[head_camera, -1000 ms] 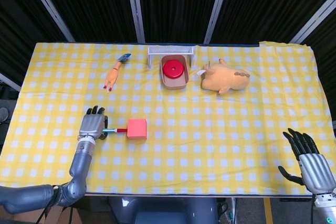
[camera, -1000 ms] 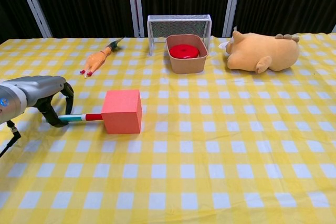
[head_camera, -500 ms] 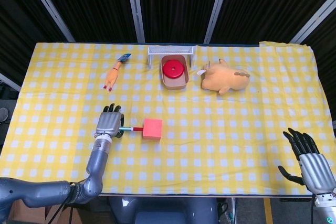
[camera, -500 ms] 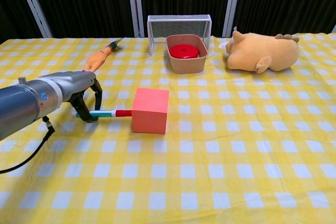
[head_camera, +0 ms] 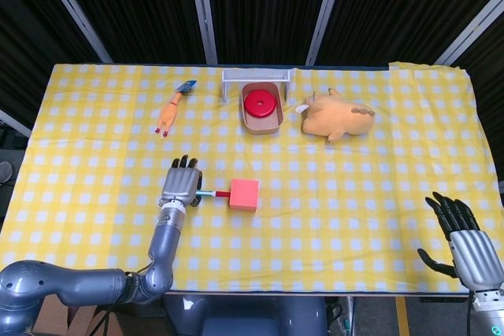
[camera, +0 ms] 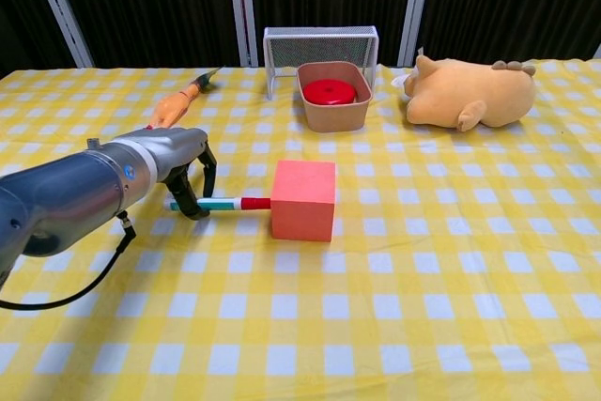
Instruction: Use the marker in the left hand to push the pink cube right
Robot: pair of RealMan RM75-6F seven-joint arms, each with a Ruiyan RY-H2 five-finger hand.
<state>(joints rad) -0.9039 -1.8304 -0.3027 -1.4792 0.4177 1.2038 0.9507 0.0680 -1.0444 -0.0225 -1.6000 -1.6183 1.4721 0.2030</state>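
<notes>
The pink cube (head_camera: 245,193) (camera: 303,199) sits on the yellow checked cloth near the table's middle. A marker (head_camera: 213,193) (camera: 221,203) with a white barrel and red tip lies level, its tip against the cube's left face. My left hand (head_camera: 180,186) (camera: 178,161) grips the marker's back end, fingers curled around it, just left of the cube. At the table's front right corner my right hand (head_camera: 466,241) hovers with fingers spread and holds nothing; the chest view does not show it.
A brown bowl (head_camera: 261,118) (camera: 331,111) holding a red disc stands at the back centre, before a white wire rack (head_camera: 259,75) (camera: 319,43). A tan plush animal (head_camera: 337,117) (camera: 468,91) lies to its right. An orange rubber chicken (head_camera: 172,108) (camera: 174,106) lies back left.
My left hand has moved right with the marker, and the pink cube has slid right ahead of the tip. The right hand has stayed still.
</notes>
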